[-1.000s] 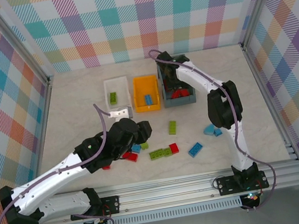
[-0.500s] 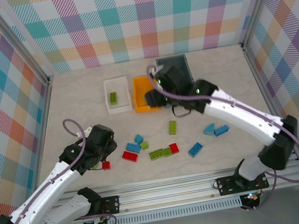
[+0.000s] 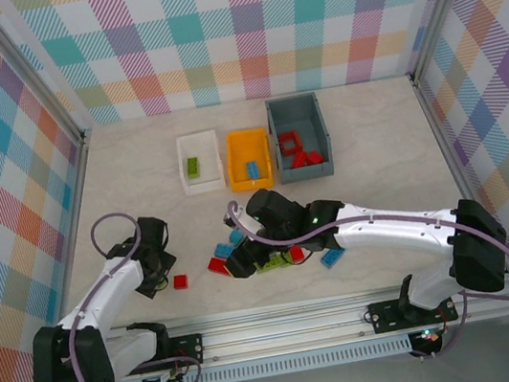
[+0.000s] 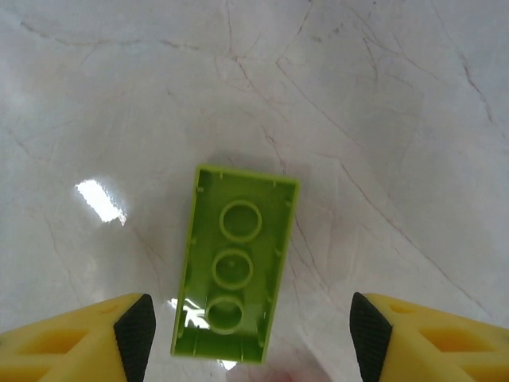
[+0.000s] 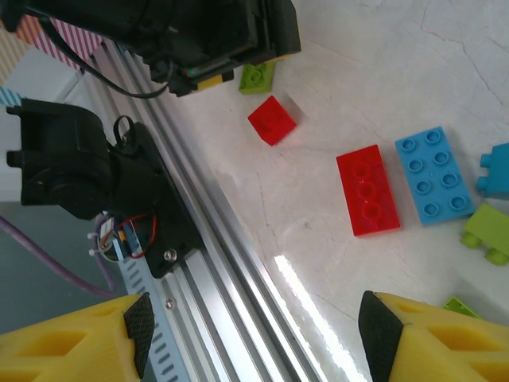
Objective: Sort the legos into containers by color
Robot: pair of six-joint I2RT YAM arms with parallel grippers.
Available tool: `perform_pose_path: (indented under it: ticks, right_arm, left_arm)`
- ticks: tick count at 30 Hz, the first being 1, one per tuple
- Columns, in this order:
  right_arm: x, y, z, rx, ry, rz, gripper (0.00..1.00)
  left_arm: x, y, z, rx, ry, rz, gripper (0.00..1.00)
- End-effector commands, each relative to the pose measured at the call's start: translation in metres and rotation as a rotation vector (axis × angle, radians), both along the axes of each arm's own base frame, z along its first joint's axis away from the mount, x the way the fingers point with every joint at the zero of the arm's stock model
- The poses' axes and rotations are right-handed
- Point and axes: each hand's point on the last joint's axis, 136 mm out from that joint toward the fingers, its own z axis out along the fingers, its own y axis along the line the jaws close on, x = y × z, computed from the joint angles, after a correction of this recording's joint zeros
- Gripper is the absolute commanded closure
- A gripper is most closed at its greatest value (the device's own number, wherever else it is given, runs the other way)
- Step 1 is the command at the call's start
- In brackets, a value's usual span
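Left gripper (image 4: pixel 248 330) is hanging released over a lime green plastic brick (image 4: pixel 236 274). The brick is lying studs-down, hollow side up, on the pale marble-look table (image 4: pixel 382 95). It is sitting between the yellow fingers (image 4: pixel 79 338), closer to the left one, with neither black pad touching it.

Right gripper (image 5: pixel 256 330) is also standing wide and holding nothing. It is reaching across the near middle of the table toward the left arm, with the aluminium rail (image 5: pixel 231 263) and bare table under its jaws. Ahead of it in the right wrist view, a small red square brick (image 5: pixel 273 119) is lying just beside the left arm's black wrist. Further right, a red upturned brick (image 5: pixel 367 191) and a blue eight-stud brick (image 5: pixel 433 175) are lying side by side, close but apart. A lime green piece (image 5: pixel 487 233) and a cyan piece (image 5: pixel 497 171) are showing at the right edge.

In the top view, three bins are sitting in a row at the back of the table, well apart from both grippers. The white plastic bin (image 3: pixel 213 159) is holding one green brick (image 3: pixel 192 166), the orange plastic bin (image 3: pixel 235 160) one blue brick (image 3: pixel 252 169), and the dark grey plastic bin (image 3: pixel 321 132) red pieces (image 3: pixel 302 152). More loose legos (image 3: pixel 333 256) are lying scattered near the right arm's wrist.
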Motion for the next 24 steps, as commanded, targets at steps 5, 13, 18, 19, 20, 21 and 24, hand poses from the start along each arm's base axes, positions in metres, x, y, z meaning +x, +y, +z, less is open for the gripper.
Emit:
perform_pose_path:
  ticks: [5,13,18,19,20,21,24]
  right_arm:
    - [0.002,0.009,0.015,0.058,0.003,-0.017,0.3]
    - [0.005,0.005,0.015,0.052,0.008,-0.051,0.32]
    - [0.018,-0.005,0.022,0.043,-0.041,-0.121,0.33]
    - [0.024,-0.009,0.024,0.04,-0.054,-0.157,0.34]
    - [0.033,-0.016,0.025,0.034,-0.07,-0.209,0.35]
    - [0.043,-0.023,0.027,0.03,-0.08,-0.27,0.37]
    - [0.075,-0.045,0.031,0.022,-0.129,-0.453,0.38]
  left_arm:
    - [0.01,0.007,-0.02,-0.033,0.028,-0.02,0.42]
    - [0.021,0.003,-0.025,-0.054,0.011,-0.049,0.64]
    - [0.039,-0.002,0.007,-0.064,-0.092,-0.089,0.71]
    - [0.048,-0.008,0.021,-0.069,-0.134,-0.12,0.71]
    - [0.058,-0.015,0.035,-0.072,-0.168,-0.157,0.72]
    - [0.067,-0.022,0.049,-0.067,-0.194,-0.193,0.72]
    - [0.098,-0.048,0.084,-0.052,-0.24,-0.316,0.72]
